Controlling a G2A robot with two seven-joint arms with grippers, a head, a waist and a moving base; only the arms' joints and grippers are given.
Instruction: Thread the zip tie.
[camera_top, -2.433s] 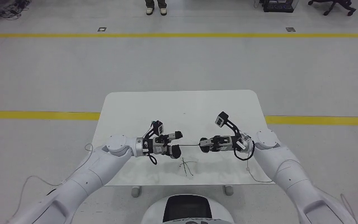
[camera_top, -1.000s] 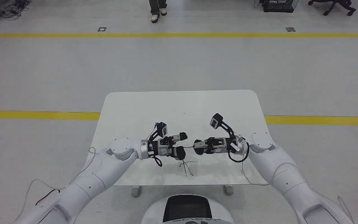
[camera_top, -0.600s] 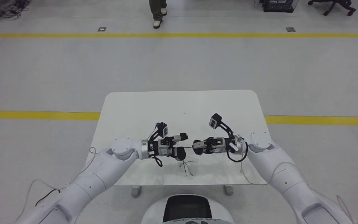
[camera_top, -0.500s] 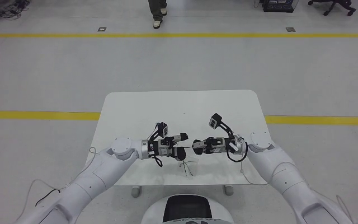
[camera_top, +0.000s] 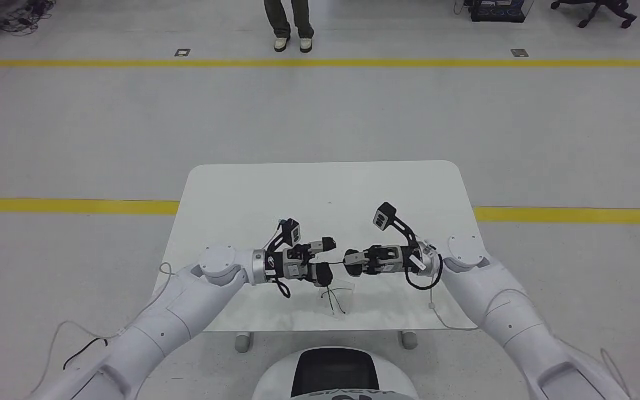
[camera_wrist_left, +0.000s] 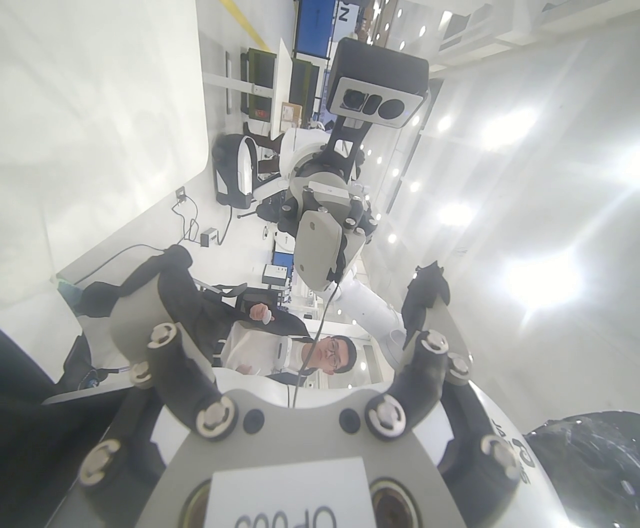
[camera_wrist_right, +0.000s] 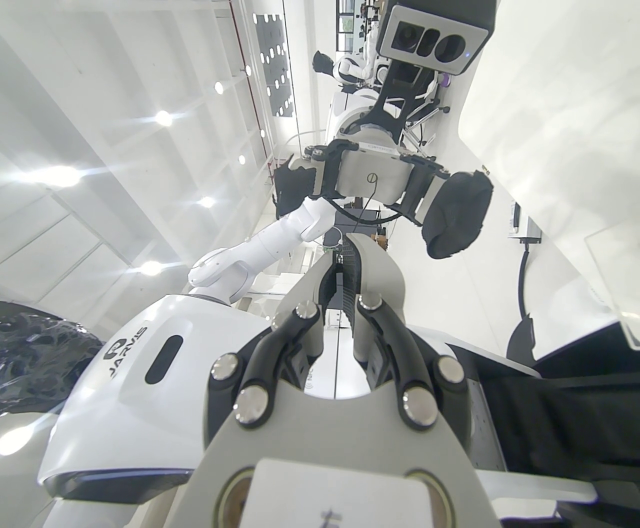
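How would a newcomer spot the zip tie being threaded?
Over the white table, the left gripper and right gripper face each other. The zip tie is the thin dark strand between them, held by the right one. Unlike the loose ties on the table, it is airborne.

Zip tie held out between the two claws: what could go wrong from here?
1. Only the right claw grips the zip tie. The left claw stands open around its far end, so the thin strip may bend or slip aside when that claw closes.
2. Both hang near the table front edge, so a dropped tie could land among the loose ties or fall off.
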